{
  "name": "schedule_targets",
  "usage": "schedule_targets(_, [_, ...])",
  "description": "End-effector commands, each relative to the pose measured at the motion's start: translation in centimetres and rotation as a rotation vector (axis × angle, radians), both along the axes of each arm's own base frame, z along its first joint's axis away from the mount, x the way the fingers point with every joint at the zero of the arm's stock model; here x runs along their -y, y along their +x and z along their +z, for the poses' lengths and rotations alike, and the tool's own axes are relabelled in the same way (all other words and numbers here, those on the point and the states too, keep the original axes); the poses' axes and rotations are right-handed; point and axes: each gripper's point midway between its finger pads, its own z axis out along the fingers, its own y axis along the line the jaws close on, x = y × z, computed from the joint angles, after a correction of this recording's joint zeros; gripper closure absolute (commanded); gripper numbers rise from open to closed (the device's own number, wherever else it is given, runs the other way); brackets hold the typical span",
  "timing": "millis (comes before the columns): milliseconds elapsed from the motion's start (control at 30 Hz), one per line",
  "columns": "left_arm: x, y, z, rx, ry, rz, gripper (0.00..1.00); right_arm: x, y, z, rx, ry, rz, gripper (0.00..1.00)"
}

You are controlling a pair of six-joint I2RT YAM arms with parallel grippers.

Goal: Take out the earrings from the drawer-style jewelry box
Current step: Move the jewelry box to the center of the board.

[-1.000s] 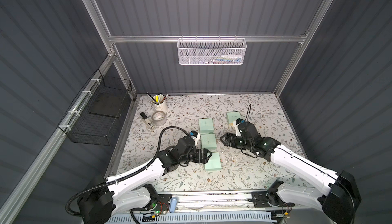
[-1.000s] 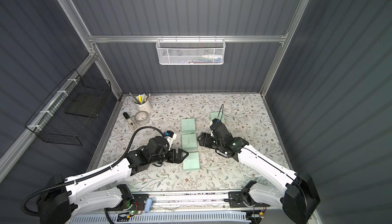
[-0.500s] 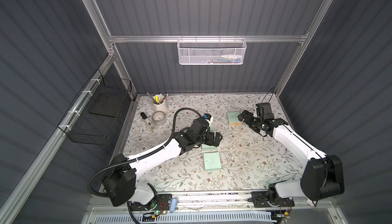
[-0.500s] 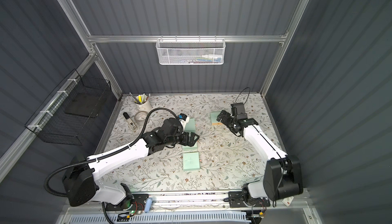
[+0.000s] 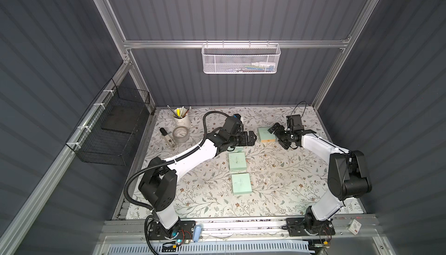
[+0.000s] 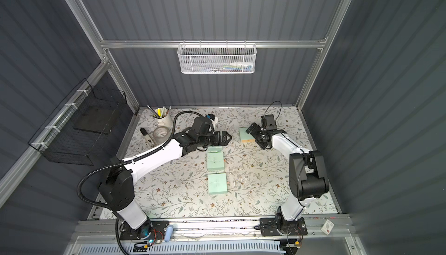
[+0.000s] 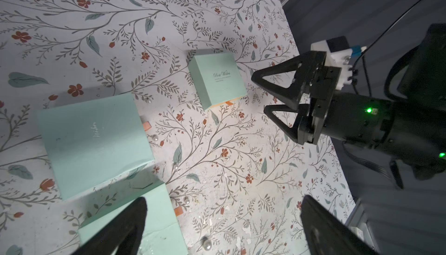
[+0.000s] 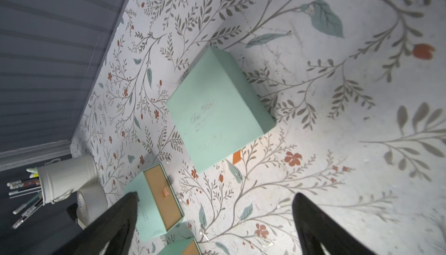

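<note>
- Mint-green boxes dot the floral mat (image 5: 289, 181): the far box (image 5: 266, 134) sits approx. 1 o'clock from table ctr, drawer pushed in, orange pull tab (image 7: 229, 102) showing at its tan front.
- Two more, the mid box (image 5: 237, 161) and the near box (image 5: 241, 183), line up from ctr toward 6 o'clock. A fourth box (image 5: 239, 149) peeks out from under the L arm.
- L gripper (image 5: 253, 138) hovers at the far box's 9 o'clock, pointing toward 3 o'clock, jaws spread wide w/ nothing btwn them.
- R gripper (image 5: 278, 136) hangs just beside the same box at its 3 o'clock, jaws likewise wide apart & empty.
- Out on the mat, the earrings (image 7: 155, 137) show as tiny pearly studs lying loose just beside the boxes' tab sides in the L wrist view. Which box each came from cannot be told.
- Pen cup (image 5: 181, 121), tape roll (image 5: 181, 135) & marker (image 5: 166, 137) cluster at approx. 10 o'clock, well apart from both grippers.
</note>
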Motion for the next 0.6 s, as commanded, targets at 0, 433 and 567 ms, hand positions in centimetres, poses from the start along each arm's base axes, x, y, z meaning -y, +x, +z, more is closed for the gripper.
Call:
schedule_targets(0, [0.3,-0.6,0.9,-0.04,-0.029,-0.019,0.0,-0.1,1.1,-0.2,0.017,0.065,-0.034,0.01])
schedule_targets(433, [-1.9,1.0,-1.5,-0.072,-0.041,-0.06,0.0,-1.3,-0.3,-1.8,-0.007,0.098,-0.05,0.01])
schedule_targets(567, [-2.3,1.2,-1.9,-0.062,-0.033,-0.062,0.0,-1.6,0.8,-2.0,0.001,0.09,-0.037,0.01])
